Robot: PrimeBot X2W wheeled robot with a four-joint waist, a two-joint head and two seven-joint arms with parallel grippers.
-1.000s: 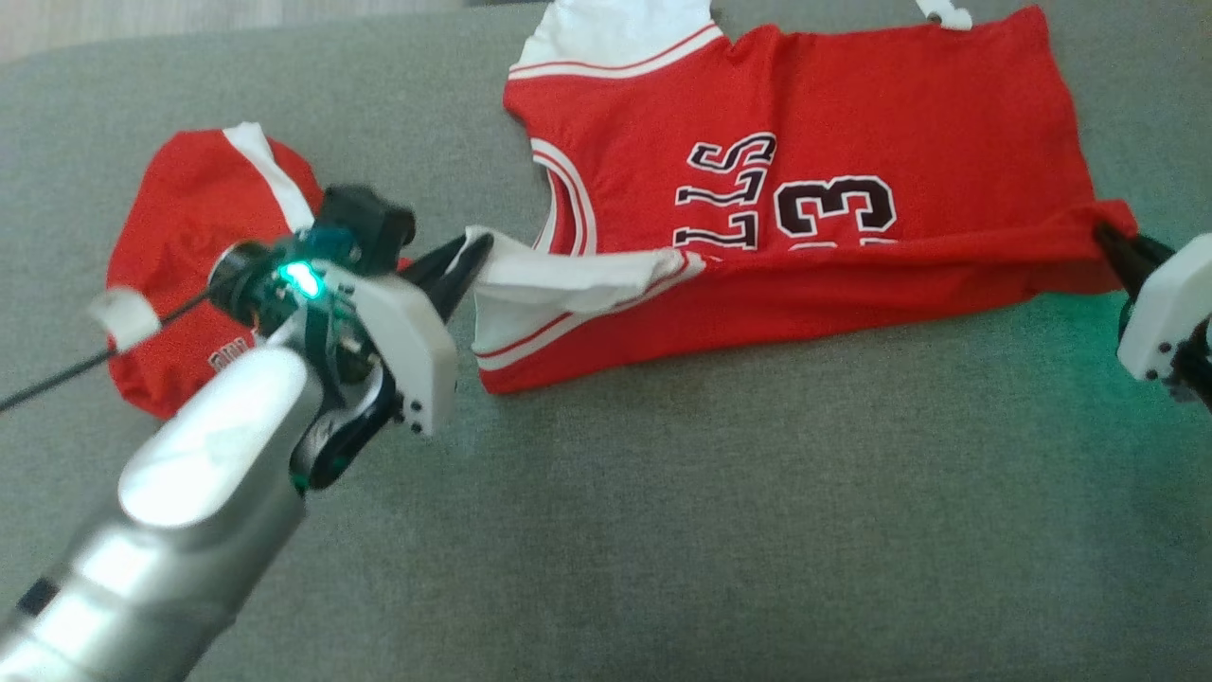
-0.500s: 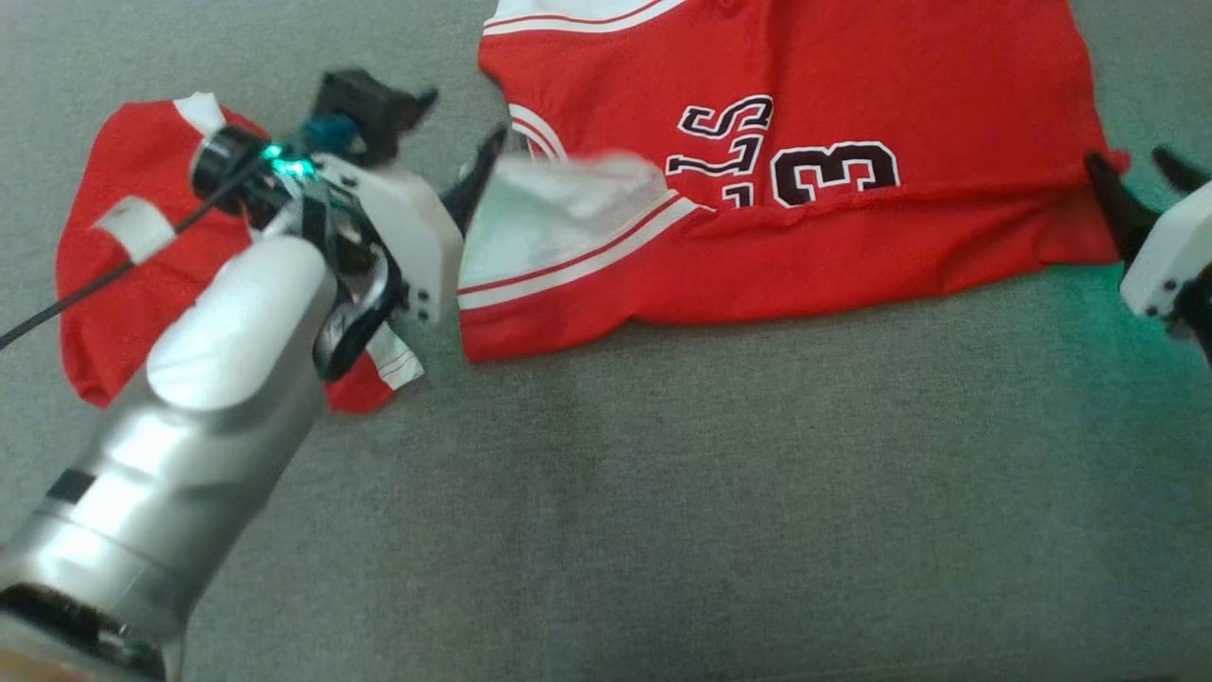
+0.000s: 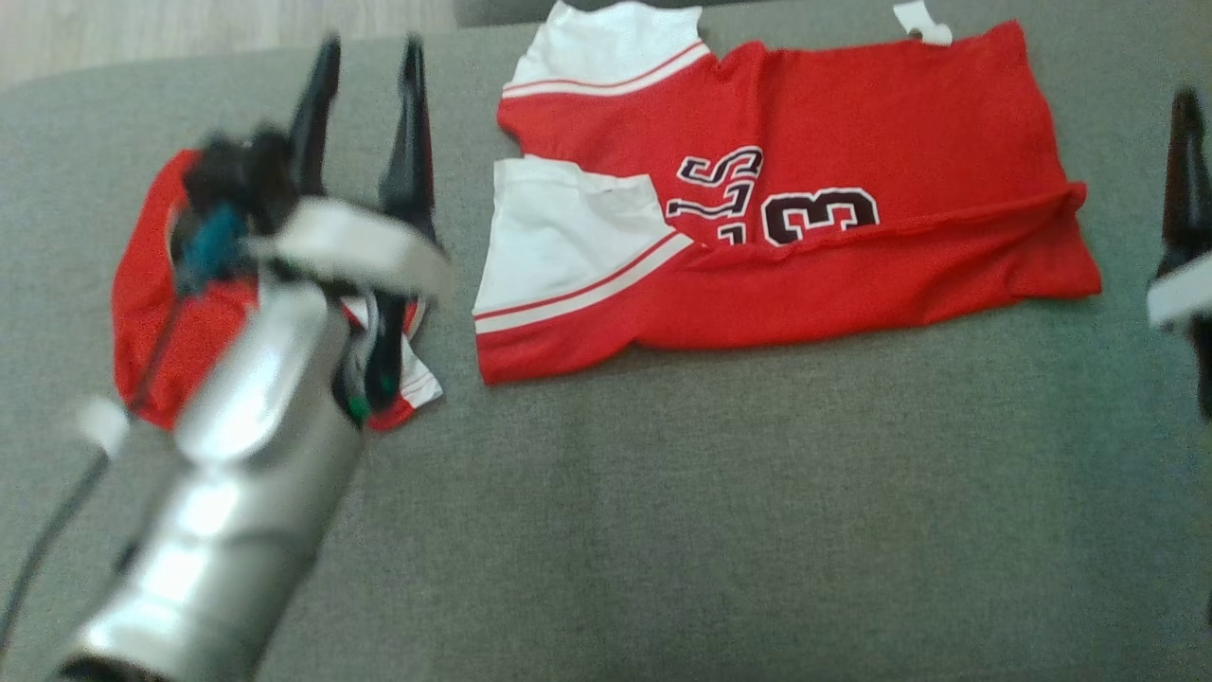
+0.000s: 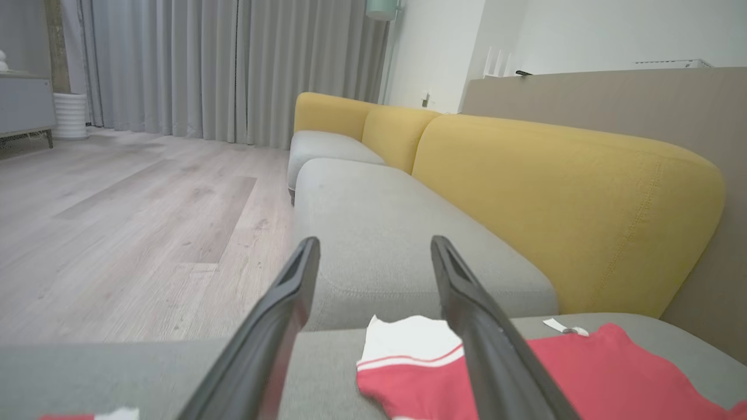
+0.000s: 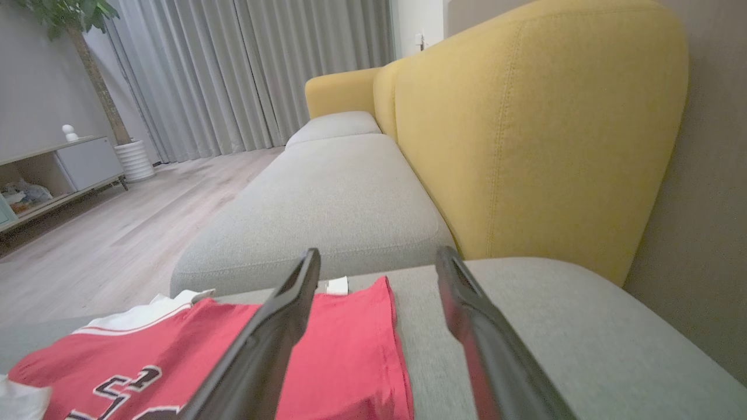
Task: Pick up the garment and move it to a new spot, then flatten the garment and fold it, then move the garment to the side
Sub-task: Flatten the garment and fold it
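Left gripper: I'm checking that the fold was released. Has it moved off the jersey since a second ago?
Yes. The left gripper has let go of the jersey and drawn away to its left, open, beside the small red garment.

Lighting soft, even, indoor, shadows faint; head view slightly hazy, left gripper and glossy forearm blurred; wrist views wide-angle, edges stretched.

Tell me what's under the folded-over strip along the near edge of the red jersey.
The folded strip lies on the front of the jersey. The black lettering shows above it; its lower part is covered.
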